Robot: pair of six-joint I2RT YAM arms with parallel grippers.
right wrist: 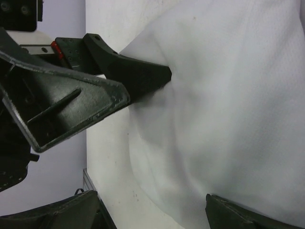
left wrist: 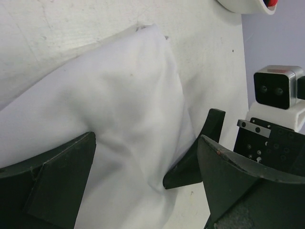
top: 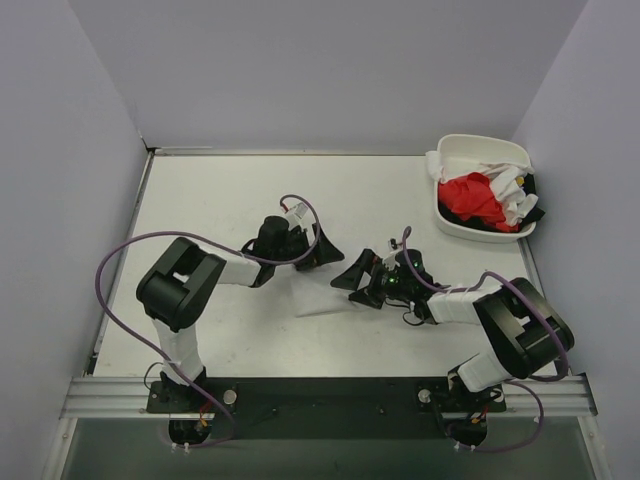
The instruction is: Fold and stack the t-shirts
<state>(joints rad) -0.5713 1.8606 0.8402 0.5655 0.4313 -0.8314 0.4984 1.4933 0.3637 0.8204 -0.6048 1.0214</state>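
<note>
White table (top: 200,200), lavender walls (top: 300,70). White t-shirt (left wrist: 124,109) lies between left gripper (top: 318,252) and right gripper (top: 358,280), both wide open, empty. Worry: jaws this close might clash, or grab one layer, bunching fold.

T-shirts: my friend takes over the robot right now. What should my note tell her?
Left fingers: open, holding nothing.
Right fingers: open, holding nothing.
Both sit low at the edges of the white shirt, which lies rumpled on the table.
The red shirt and more white ones are in the tub, far right.
Done: nothing folded or stacked.
Left: fold every shirt and stack them.
</note>
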